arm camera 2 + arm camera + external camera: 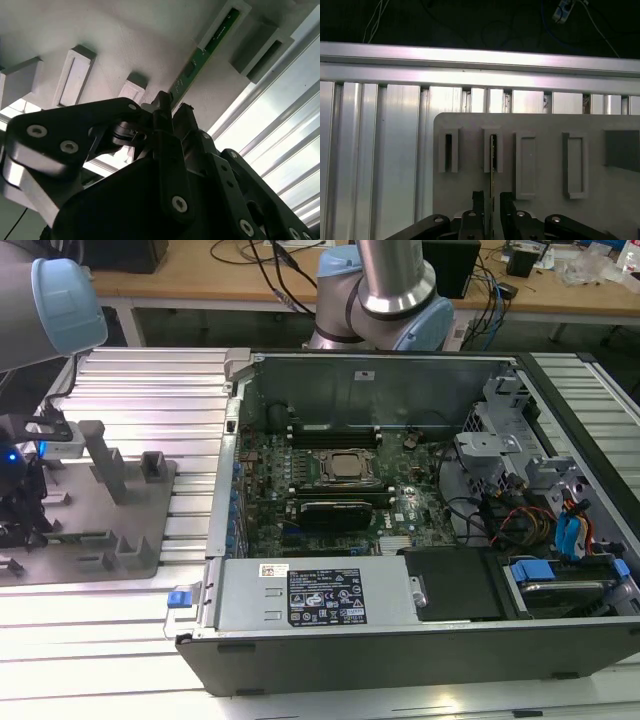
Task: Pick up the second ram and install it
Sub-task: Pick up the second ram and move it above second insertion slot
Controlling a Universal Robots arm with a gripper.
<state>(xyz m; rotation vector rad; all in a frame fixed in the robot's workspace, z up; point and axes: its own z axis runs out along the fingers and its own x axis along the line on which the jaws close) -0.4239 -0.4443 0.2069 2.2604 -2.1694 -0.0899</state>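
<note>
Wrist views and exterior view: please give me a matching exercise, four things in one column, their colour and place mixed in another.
1 second ram
2 processor
3 tray
4 tool

a silver, inside the computer case
b grey, with upright pegs
c green, standing in a tray slot
d black, astride the second ram

Pairs: 1-c; 2-a; 3-b; 4-d

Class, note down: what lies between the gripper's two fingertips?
The second ram, standing in its slot on the grey tray, runs through the partly open gripper; both wrist views show it.
</note>
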